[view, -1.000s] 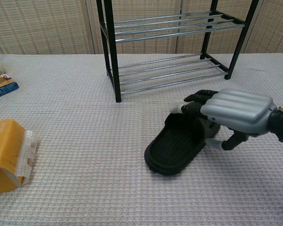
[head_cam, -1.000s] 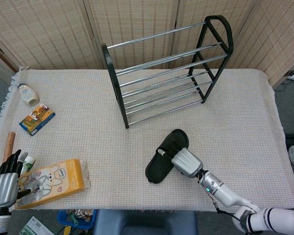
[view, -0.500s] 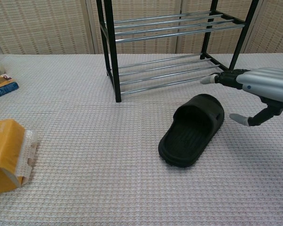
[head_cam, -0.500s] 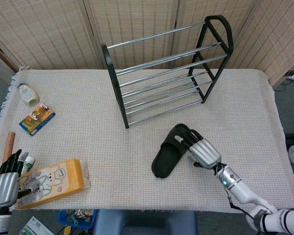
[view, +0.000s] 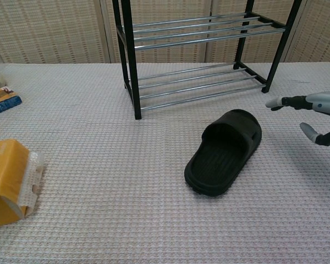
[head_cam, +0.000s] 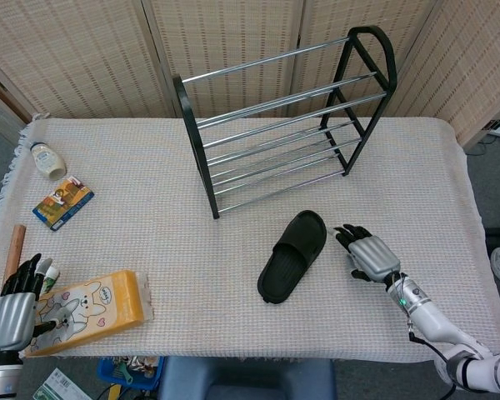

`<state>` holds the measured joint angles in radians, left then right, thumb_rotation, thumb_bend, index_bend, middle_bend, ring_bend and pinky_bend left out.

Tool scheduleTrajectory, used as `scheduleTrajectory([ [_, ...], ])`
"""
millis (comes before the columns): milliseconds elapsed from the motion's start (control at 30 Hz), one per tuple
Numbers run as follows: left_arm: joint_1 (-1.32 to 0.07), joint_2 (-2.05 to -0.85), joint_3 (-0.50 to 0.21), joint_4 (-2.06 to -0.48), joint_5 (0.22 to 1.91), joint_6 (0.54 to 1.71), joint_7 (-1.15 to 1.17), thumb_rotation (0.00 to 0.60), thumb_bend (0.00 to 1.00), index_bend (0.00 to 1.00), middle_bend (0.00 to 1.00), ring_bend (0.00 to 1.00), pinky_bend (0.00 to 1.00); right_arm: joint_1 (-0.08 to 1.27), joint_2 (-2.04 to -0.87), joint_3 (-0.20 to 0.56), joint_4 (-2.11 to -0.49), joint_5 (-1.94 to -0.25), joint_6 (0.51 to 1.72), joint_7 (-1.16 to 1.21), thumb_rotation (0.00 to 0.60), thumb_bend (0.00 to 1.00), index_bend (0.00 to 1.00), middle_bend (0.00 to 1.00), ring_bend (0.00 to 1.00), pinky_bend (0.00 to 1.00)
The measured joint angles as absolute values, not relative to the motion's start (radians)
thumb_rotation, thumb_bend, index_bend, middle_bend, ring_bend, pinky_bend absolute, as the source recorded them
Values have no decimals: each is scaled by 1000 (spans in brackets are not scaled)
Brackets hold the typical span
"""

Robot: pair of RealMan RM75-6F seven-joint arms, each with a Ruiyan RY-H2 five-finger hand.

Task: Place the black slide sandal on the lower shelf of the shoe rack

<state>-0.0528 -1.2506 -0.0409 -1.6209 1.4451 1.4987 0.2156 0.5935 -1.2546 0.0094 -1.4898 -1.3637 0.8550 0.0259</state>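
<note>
Far left of the shoe rack, at the table's near corner: left hand, fingers straight and slightly apart, holding nothing, resting against the yellow packet with the rabbit print. A wooden stick lies just beyond it. Farther back, well left of the rack: a blue snack pack and a small white bottle. Rack stands upright on the woven tablecloth, both shelves bare rails. Black slide sandal lies sole-down on the cloth in front of the rack, toward its right end, not on any shelf. Just right of the sandal: right hand, fingers spread, empty, clear of the sandal.
</note>
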Motion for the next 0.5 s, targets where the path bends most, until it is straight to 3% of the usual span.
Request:
scheduleTrajectory([
  [100,-52,-1251,-40,-1623,1446,1501,218,600,243,88,0,0,171,621,-1269,21,-1467,-1322,806,16,600,983,0,121,15,109],
  [500,-46,-1245,-39,-1625,1442,1507,219,600,243,88,0,0,171,690,-1393,69,-1376,-1289,741,-2,600,989,0,135,33,109],
])
